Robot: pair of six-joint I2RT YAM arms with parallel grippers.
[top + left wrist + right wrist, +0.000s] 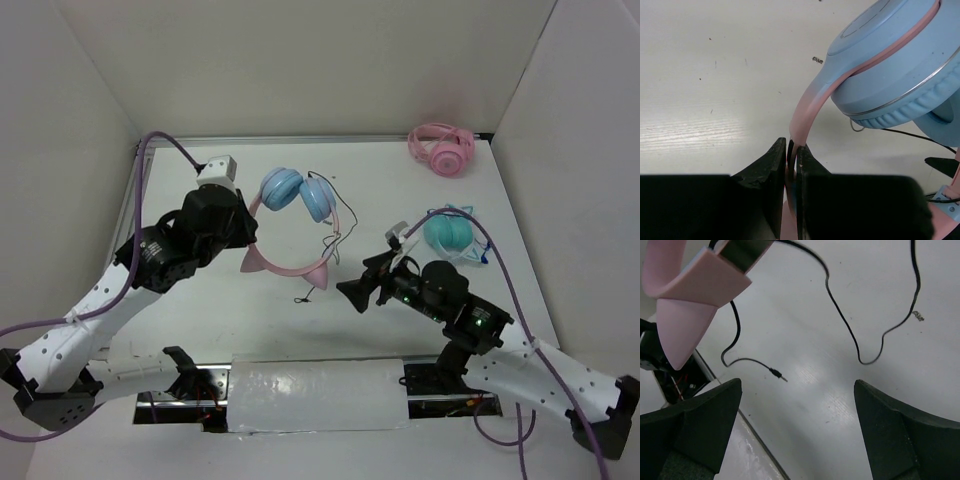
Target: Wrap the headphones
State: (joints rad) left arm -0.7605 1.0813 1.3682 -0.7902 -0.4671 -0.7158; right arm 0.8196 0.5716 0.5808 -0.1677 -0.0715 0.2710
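Gripping the headphones (318,198) by their pink headband, my left gripper (792,150) has both fingers pinched tight on the band just below one of the two light blue ear cups. The set is held up in the air over the middle of the table (370,180). Its two cups are on the far side and its two pink cat ears point toward the near edge. One thin black cable (840,315) hangs from it in loose curves above the white surface and ends in one small plug (776,373).

My right gripper (797,385) is spread wide and holds nothing. It hangs over the table just right of the headband, and the plug and a loop of cable show between its fingers in the wrist view. It does not touch the surface.

I count three sets of headphones in all. The second is the pink pair (442,148) at the far right corner. The third is the teal pair (450,233) on the right, just beyond my right arm.
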